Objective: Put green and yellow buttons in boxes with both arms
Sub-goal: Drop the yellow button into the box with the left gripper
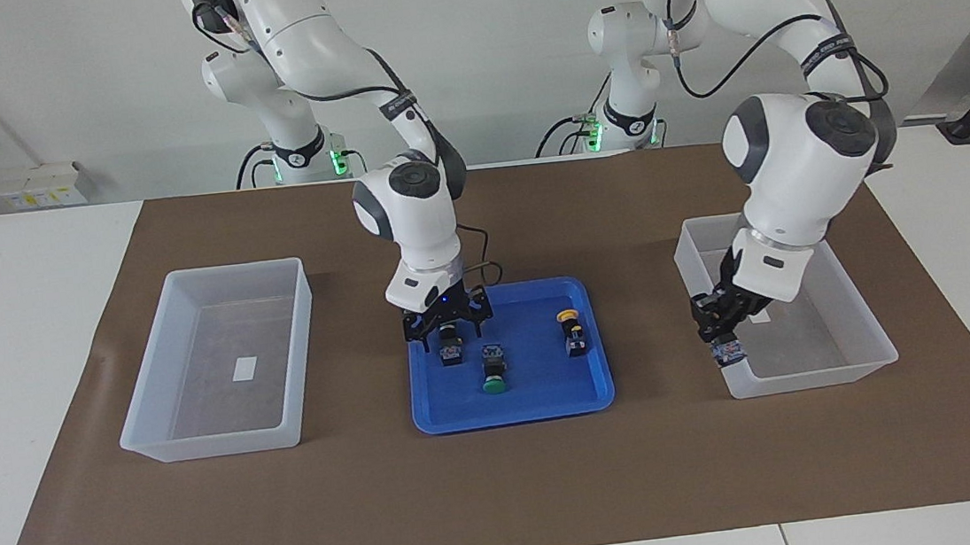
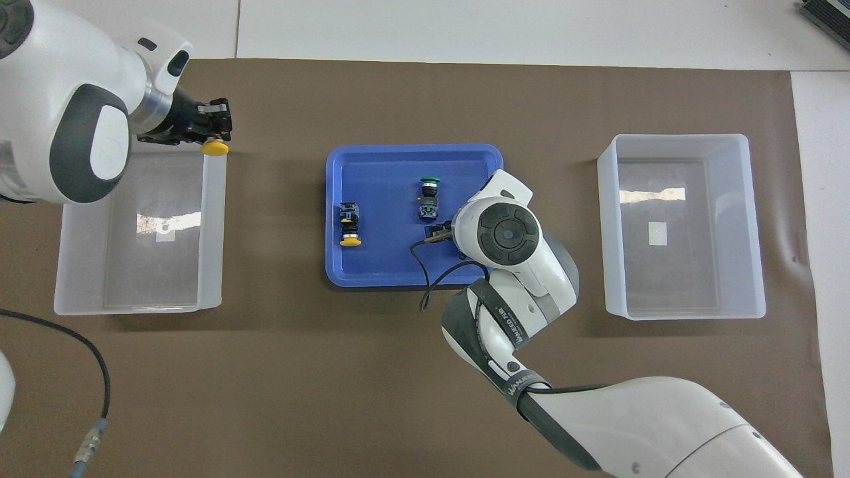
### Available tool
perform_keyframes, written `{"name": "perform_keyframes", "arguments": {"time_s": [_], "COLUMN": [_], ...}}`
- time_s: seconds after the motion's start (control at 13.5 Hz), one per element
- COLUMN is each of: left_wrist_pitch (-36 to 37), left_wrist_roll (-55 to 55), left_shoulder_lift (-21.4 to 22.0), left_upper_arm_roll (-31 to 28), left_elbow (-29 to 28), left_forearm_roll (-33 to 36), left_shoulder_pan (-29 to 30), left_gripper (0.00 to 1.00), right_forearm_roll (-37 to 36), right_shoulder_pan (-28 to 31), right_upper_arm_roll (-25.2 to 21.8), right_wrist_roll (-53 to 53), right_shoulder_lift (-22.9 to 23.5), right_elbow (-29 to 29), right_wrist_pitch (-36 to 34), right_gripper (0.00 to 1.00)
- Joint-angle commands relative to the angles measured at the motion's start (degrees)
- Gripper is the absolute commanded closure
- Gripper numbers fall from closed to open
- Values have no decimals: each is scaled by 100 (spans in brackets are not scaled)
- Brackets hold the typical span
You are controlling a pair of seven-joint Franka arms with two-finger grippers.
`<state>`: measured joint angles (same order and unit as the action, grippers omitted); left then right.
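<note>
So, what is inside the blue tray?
Three buttons are in the tray: a yellow one, a green one, and a third under the right gripper. The gripper covers that button's cap, so its colour cannot be seen.

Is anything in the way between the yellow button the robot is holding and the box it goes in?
Nothing visible. The left gripper holds the yellow button right over the box, at the corner of its rim. The box below it looks bare.
</note>
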<state>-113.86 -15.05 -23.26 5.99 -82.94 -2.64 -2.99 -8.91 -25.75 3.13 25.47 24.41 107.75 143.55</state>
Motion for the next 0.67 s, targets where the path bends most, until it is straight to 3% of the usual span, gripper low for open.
{"name": "perform_keyframes", "arguments": {"time_s": [0.0,0.07,0.15,0.3,0.59], "left_wrist_pitch": [128,128,93,-143,-1566], "left_wrist_roll": [816,1211,1589,2118,2428], "left_shoulder_lift": [59,85,155,400,989], "left_upper_arm_roll": [16,7,7,-2,-2], "left_elbow": [7,-81,-256,-851,-2609], "left_forearm_roll": [-70,-70,-70,-70,-70], "left_shoulder_pan": [332,534,701,939,1098], "left_gripper": [100,100,100,100,100], "right_forearm_roll": [-155,-155,-137,-155,-155], "right_shoulder_pan": [35,35,35,26,157], "right_upper_arm_roll": [3,3,3,3,3], "right_wrist_roll": [160,160,256,494,530], "right_shoulder_lift": [47,47,47,38,-347], "right_elbow": [-53,-35,-44,-35,-79], "right_wrist_pitch": [85,85,59,59,-221], "right_gripper": [28,60,100,100,100]}}
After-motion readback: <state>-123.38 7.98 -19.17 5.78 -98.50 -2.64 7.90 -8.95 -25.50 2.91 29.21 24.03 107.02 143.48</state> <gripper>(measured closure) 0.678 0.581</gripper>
